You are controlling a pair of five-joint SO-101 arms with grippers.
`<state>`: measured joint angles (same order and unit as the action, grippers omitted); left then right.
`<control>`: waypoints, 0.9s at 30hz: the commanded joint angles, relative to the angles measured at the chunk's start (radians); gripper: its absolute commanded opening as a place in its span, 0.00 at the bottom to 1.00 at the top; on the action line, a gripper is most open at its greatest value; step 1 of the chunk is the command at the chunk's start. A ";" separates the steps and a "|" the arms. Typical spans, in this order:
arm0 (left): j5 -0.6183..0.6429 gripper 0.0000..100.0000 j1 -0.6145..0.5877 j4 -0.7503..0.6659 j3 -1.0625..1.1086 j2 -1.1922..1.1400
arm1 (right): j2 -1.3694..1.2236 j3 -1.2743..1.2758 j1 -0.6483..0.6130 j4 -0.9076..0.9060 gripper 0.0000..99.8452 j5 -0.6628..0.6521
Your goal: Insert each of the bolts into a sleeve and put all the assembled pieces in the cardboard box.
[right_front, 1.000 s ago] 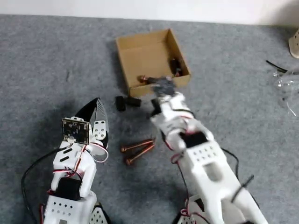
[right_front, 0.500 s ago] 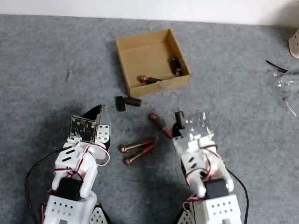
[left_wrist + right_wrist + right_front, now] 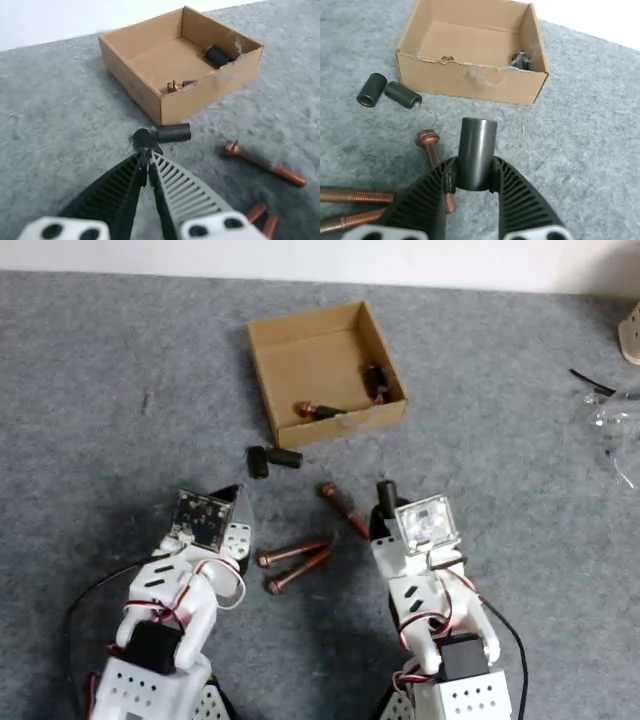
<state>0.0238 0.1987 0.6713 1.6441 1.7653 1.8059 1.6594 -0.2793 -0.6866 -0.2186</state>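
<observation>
Backed off from cardboard box (image 3: 262, 370) to lower centre, right tool (image 3: 473, 171) grasping sleeve (image 3: 477, 147); left tool (image 3: 148, 161) clenched empty. Ready for bolt (image 3: 340, 505) insertion.

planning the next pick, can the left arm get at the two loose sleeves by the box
Probably yes: the left end effector points at the two sleeves with just carpet between; the cardboard box sits behind them. It is shut, so it must open first.
</observation>
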 commanded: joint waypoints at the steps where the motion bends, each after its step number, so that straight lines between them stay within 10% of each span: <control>1: -0.008 0.03 0.015 0.029 -0.084 -0.016 | 0.004 -0.001 0.013 0.044 0.00 0.008; 18: -0.046 0.03 0.096 -0.115 -0.610 -1.171 | 0.004 0.001 0.013 0.056 0.00 0.006; 27: 0.543 0.26 0.101 -0.084 -0.734 -1.280 | 0.004 0.070 0.013 0.131 0.00 0.006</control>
<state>0.2969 0.2908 0.5731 0.9935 0.4872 1.8059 1.6701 -0.2793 -0.5976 -0.2186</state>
